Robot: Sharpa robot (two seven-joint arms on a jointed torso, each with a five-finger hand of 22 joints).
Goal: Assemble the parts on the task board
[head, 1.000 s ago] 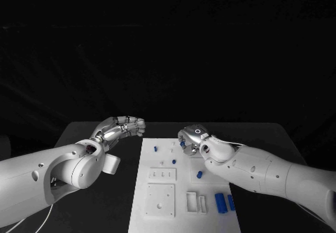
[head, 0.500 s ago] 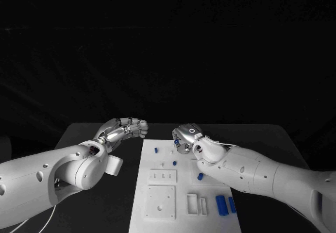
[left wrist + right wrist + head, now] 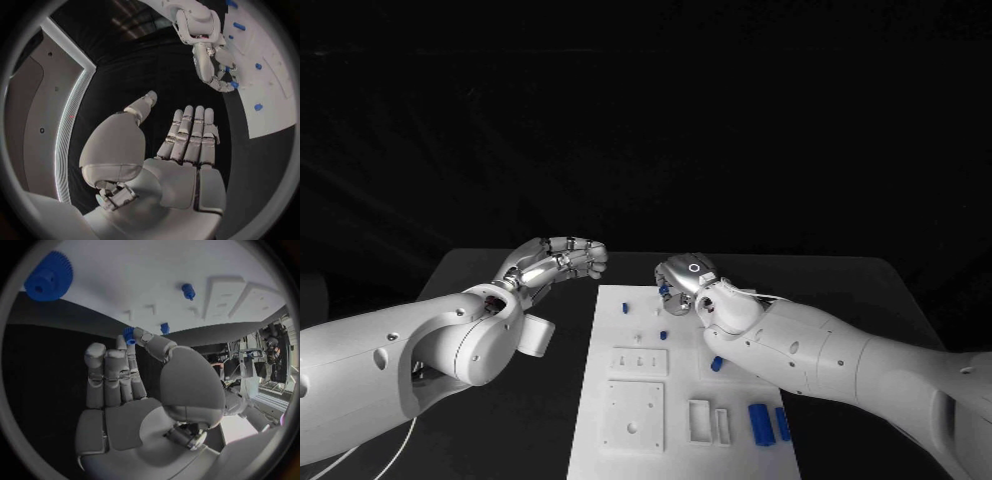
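Over the task board (image 3: 682, 425), right hand (image 3: 681, 283) pinching part (image 3: 129, 335).

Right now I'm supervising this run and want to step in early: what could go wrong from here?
The right hand pinches a small blue part only at its fingertips, above the task board; it could slip and fall. Other blue parts lie loose on the board under the right arm, so a low sweep might knock them. The left hand hovers beside the board's edge and could nudge it.
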